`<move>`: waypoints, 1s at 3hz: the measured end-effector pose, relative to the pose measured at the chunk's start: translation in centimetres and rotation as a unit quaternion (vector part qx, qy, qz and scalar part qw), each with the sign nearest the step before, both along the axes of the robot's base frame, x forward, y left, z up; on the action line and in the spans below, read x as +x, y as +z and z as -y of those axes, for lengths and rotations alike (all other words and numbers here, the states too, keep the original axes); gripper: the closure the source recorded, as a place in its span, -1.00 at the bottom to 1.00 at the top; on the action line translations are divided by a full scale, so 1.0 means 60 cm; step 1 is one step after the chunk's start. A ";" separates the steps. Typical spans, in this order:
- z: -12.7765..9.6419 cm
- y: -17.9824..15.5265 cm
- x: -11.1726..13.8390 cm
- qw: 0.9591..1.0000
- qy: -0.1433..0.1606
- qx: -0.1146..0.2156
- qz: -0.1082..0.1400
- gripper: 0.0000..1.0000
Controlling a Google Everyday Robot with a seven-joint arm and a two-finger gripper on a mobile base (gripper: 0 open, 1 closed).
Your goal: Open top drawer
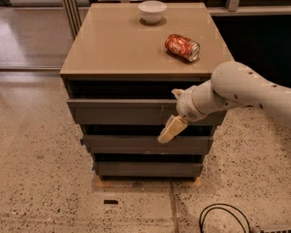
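Note:
The top drawer [116, 113] is the widest dark grey-brown front of the cabinet and stands slightly out, with a dark gap above it. My gripper [173, 111] is at the right part of this front, on a white arm coming in from the right. One finger [177, 93] sits at the drawer's top edge. The other pale finger [170, 129] hangs down in front of the drawer face. The fingers stand apart. The drawer's inside is hidden.
The tan cabinet top [116, 47] carries a red can [182, 47] lying on its side and a white bowl [152, 11] at the back. Two narrower drawers [131, 143] [145, 169] sit below. A black cable [223, 220] lies on the speckled floor at front right.

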State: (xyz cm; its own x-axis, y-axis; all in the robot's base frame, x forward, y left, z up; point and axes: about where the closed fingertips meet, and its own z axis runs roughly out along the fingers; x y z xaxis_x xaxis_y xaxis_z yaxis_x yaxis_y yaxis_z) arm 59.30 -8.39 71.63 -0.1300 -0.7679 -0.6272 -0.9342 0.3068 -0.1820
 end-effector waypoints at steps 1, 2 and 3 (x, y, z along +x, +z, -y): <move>-0.003 0.000 0.000 1.000 -0.001 0.001 -0.002 -1.00; 0.002 -0.003 -0.006 1.000 -0.006 -0.004 0.004 -1.00; 0.009 -0.038 0.010 1.000 -0.011 0.001 -0.014 -1.00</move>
State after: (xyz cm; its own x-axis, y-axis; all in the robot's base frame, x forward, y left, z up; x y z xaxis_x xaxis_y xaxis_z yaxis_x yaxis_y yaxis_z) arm 59.92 -8.91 69.35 -0.1645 -0.7631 -0.6249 -0.9317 0.3281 -0.1555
